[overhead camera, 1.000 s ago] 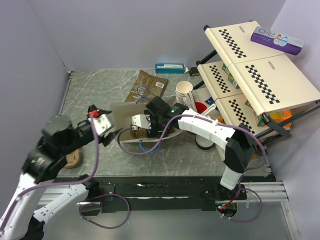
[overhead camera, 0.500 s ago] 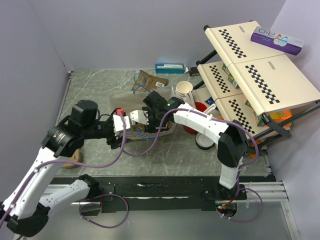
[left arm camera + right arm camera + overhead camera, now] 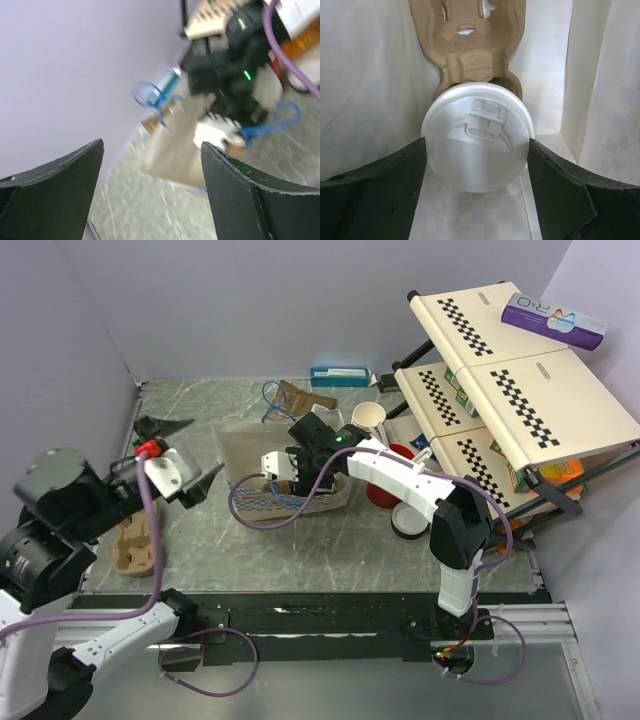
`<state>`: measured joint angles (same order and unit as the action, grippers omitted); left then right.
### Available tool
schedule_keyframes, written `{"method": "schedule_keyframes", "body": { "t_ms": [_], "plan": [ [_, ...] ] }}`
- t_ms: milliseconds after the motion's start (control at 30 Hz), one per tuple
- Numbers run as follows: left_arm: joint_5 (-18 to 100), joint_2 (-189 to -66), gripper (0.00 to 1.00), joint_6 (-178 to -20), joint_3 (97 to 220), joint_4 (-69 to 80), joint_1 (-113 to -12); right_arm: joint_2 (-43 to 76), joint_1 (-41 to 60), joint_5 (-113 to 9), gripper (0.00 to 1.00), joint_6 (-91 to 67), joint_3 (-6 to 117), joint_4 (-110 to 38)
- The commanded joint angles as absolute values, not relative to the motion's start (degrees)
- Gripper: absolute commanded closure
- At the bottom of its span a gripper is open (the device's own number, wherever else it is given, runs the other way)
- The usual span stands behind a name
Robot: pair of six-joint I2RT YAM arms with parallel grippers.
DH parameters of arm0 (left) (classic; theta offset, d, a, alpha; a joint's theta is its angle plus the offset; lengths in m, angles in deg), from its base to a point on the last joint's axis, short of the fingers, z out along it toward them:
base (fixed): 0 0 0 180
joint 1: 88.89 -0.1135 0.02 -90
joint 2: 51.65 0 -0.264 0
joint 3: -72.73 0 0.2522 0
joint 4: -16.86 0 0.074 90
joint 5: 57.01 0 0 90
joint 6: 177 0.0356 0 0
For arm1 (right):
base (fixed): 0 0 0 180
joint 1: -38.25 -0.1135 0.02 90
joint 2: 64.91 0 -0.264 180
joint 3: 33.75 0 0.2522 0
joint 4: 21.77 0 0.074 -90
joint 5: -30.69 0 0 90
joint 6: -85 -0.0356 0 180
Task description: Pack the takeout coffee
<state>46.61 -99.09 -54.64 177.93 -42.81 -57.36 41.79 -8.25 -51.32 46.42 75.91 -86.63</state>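
One lidded cup, the takeout coffee [image 3: 477, 136], is inside the white paper bag [image 3: 367, 80], with its round lid facing straight back at the right wrist camera.

- **Long axis:** it runs in line with the gripper's reach, so the cup lies dead ahead of the wrist and off to neither side.
- **Surroundings:** a moulded pulp carrier [image 3: 470, 45] runs on deeper into the bag from under the lid's far rim. The lid hides whether the cup's base is seated in one of its pockets.
- **Right gripper [image 3: 477, 144]:** the jaws are spread wide and closed on the cup, one finger against each side of the lid rim.
- **Left gripper [image 3: 152, 146]:** the jaws are apart with nothing between them, and it hangs well to the left of the bag.
- **From above:** the right wrist hides the cup.

Judgement: both arms matter for the coming move. Before release the cup should stand squarely on its base, or it may tip inside the bag.
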Motion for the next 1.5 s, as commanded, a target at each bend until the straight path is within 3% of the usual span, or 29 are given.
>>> {"method": "schedule_keyframes", "body": {
  "t_ms": [0,400,533,633,767,1033,1200,1467],
  "plan": [
    [47.8,-101.0,0.16,-53.9,171.1,-57.4,-57.6,43.2,-7.7,-47.7,1.0,44.7,77.1,-89.2],
    [58.2,-104.8,0.14,-46.0,160.8,-50.7,-57.9,43.2,-6.4,-43.7,1.0,47.6,78.1,-90.4],
    [59.4,-105.6,0.14,-46.6,167.5,-50.7,-59.9,42.6,-6.4,-43.7,1.0,48.3,77.1,-89.9],
    [57.8,-104.9,0.08,-52.2,174.3,-44.7,-63.8,42.9,-6.4,-43.8,1.0,47.9,76.9,-89.6],
    [45.8,-107.3,0.08,-51.9,178.8,-41.7,-69.9,43.6,-6.4,-43.7,1.0,47.1,77.7,-89.7],
    [67.1,-116.0,0.15,-25.5,181.0,-75.0,-88.6,43.5,-6.5,-43.3,1.0,48.5,77.2,-89.5],
    [79.8,-112.6,0.09,-15.8,174.8,-74.4,-88.2,44.1,-6.5,-42.9,1.0,48.7,78.4,-90.0],
    [85.6,-120.2,0.12,-13.2,178.2,-74.7,-86.6,44.5,-6.5,-43.0,1.0,47.8,79.5,-91.3]
  ]
}}
